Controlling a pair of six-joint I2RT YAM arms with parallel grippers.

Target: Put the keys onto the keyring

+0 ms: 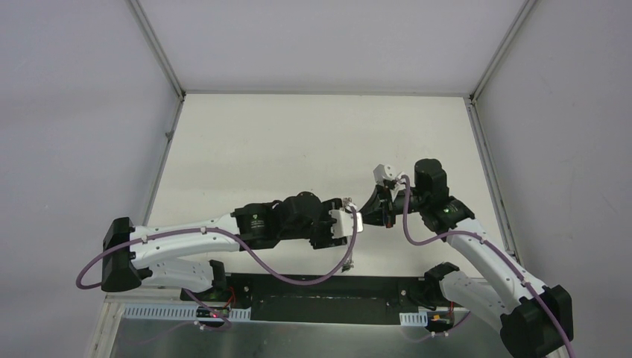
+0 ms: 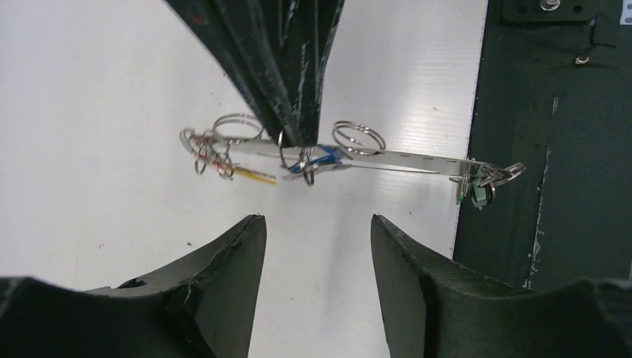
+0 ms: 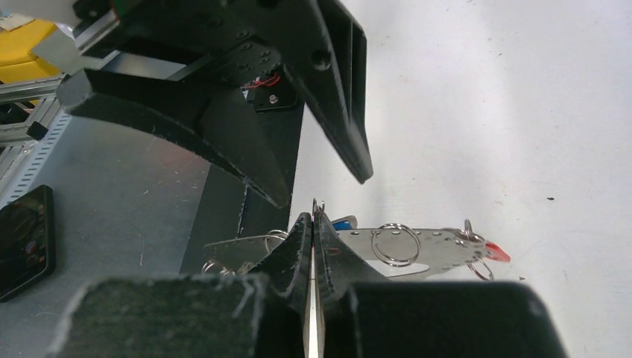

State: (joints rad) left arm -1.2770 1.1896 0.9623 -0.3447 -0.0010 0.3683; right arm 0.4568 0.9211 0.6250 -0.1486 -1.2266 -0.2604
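The keyring (image 2: 406, 159) hangs edge-on above the white table as a thin silvery band with split rings (image 2: 358, 137) along it. My right gripper (image 2: 298, 140) comes in nearly level from the right and is shut on the keyring's rim at a split ring. Keys hang from the band: a blue-tagged one (image 2: 326, 156) at the grip, a red-tagged one (image 2: 210, 158) at the left end and a green-tagged one (image 2: 478, 195) at the right end. My left gripper (image 2: 317, 220) is open just short of the band, with nothing between its fingers. The right wrist view shows the band (image 3: 436, 242), the red tag (image 3: 497, 252) and the left gripper's fingers (image 3: 257, 160) above.
The dark base plate (image 2: 555, 149) lies beside the table's near edge, under the keyring's right end. A black phone (image 3: 24, 239) and a yellow object (image 3: 22, 41) lie off the table. Grey walls enclose the table (image 1: 298, 142).
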